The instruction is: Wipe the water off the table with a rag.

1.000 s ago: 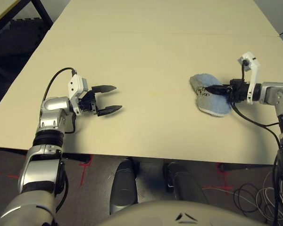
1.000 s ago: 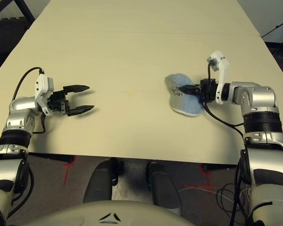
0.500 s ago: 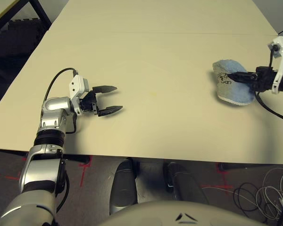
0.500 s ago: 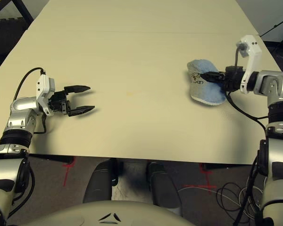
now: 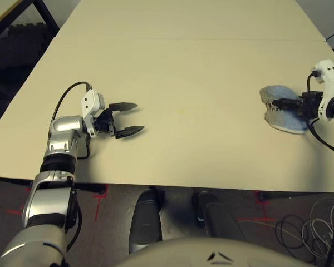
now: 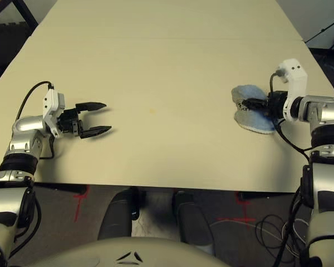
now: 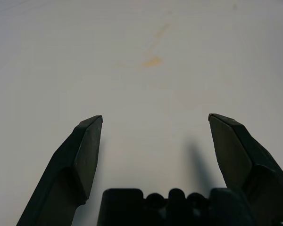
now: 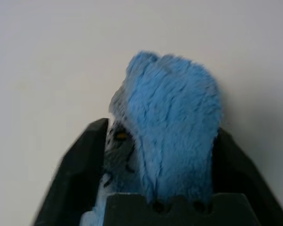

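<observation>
From my head, the crumpled light-blue terry rag (image 5: 281,108) lies near the right edge of the pale cream table (image 5: 200,67). My right gripper (image 8: 155,165) straddles it, fingers spread. My left gripper (image 7: 155,122) gapes empty before a faint orange water streak (image 7: 152,61).

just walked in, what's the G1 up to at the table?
It's on a wiping job. The right gripper is at the light-blue terry cloth rag, which sits bunched between its spread jaws near the right edge of the pale cream-beige tabletop; whether it has let go isn't clear. The left gripper hovers with jaws open and nothing in them. A faint yellow-orange liquid smear lies on the table ahead of the left gripper.
</observation>
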